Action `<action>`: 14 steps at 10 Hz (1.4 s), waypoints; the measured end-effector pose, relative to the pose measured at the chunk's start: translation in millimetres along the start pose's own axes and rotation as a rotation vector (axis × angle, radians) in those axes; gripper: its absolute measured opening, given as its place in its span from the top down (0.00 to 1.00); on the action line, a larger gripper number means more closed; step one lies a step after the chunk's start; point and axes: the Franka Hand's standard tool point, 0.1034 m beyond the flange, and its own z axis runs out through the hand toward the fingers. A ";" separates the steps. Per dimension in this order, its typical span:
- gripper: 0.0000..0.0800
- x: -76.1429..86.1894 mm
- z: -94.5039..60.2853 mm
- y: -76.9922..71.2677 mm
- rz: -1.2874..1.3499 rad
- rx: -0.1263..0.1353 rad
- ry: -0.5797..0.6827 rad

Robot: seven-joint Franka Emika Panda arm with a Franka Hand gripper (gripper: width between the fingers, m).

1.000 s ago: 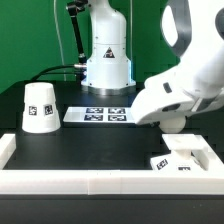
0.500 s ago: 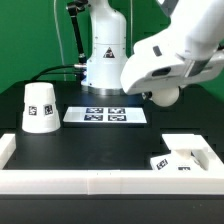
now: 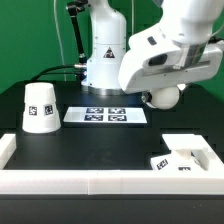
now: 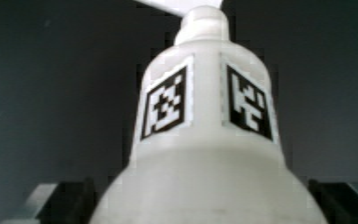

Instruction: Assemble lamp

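My gripper (image 4: 197, 203) is shut on the round end of the white bulb (image 4: 202, 120). Its dark fingers (image 4: 66, 197) sit on either side of the bulb, and the tagged neck points away from the wrist. In the exterior view the gripper (image 3: 160, 90) holds the bulb (image 3: 164, 98) in the air above the marker board's right end. The cone-shaped shade (image 3: 40, 107) stands on the table at the exterior view's left. The flat square base (image 3: 186, 157) lies at the front right, against the white rail.
The marker board (image 3: 104, 115) lies at the middle back of the black table. A white rail (image 3: 90, 180) runs along the front edge, with raised ends at both sides. The robot's pedestal (image 3: 106, 62) stands behind the board.
The arm has risen from low beside the base at the right and swung toward the exterior view's left. It now holds the bulb above the marker board's right end.
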 end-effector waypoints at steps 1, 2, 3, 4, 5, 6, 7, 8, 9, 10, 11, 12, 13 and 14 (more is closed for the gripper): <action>0.28 -1.6 -14.2 5.4 -0.005 -0.005 0.033; 0.28 0.9 -30.4 11.8 -0.003 -0.017 0.094; 0.28 4.1 -41.0 15.7 0.003 -0.029 0.158; 0.28 6.9 -38.7 17.2 0.004 -0.043 0.232; 0.28 6.2 -36.9 18.4 0.002 -0.051 0.272; 0.28 10.8 -39.6 20.7 0.004 -0.061 0.357; 0.28 11.4 -37.5 22.3 0.006 -0.072 0.445; 0.28 14.8 -37.5 24.0 -0.002 -0.085 0.503; 0.28 21.8 -45.4 28.8 -0.008 -0.103 0.596; 0.28 26.3 -51.2 34.7 -0.013 -0.129 0.689; 0.28 26.3 -48.1 34.3 -0.007 -0.146 0.740; 0.28 26.1 -48.9 40.0 -0.021 -0.182 0.796; 0.28 24.9 -48.0 47.0 -0.014 -0.208 0.844; 0.28 24.0 -48.1 54.1 -0.006 -0.238 0.903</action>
